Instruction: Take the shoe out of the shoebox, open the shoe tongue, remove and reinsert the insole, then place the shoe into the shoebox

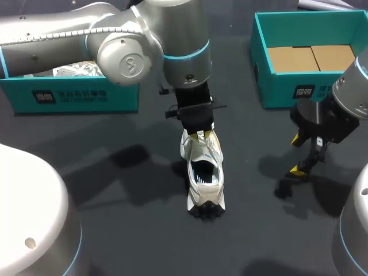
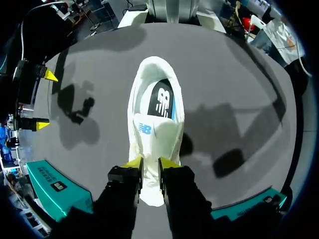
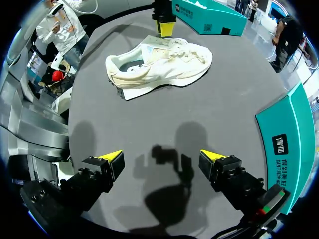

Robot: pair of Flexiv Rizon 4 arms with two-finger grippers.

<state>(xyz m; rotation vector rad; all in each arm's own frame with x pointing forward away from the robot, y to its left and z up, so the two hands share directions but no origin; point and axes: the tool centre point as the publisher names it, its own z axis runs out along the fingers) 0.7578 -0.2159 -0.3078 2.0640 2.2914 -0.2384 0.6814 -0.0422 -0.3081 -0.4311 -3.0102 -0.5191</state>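
A white sneaker (image 1: 202,190) stands upright mid-table, heel toward the front edge. Its dark insole (image 2: 162,99) shows inside the opening. My left gripper (image 1: 199,135) comes straight down over the laced front. In the left wrist view its yellow tips pinch the white tongue (image 2: 149,130), so the left gripper (image 2: 150,163) is shut on it. From the right wrist view the sneaker (image 3: 159,67) lies well ahead, with the left gripper (image 3: 164,29) on top of it. My right gripper (image 1: 298,154) hangs open and empty right of the shoe, above bare table (image 3: 162,159).
A teal shoebox (image 1: 261,63) with brown cardboard inserts sits at the back right, beside the right arm. Another teal box (image 1: 75,98) holding white paper is at the back left, under the left arm. Dark tabletop surrounds the shoe.
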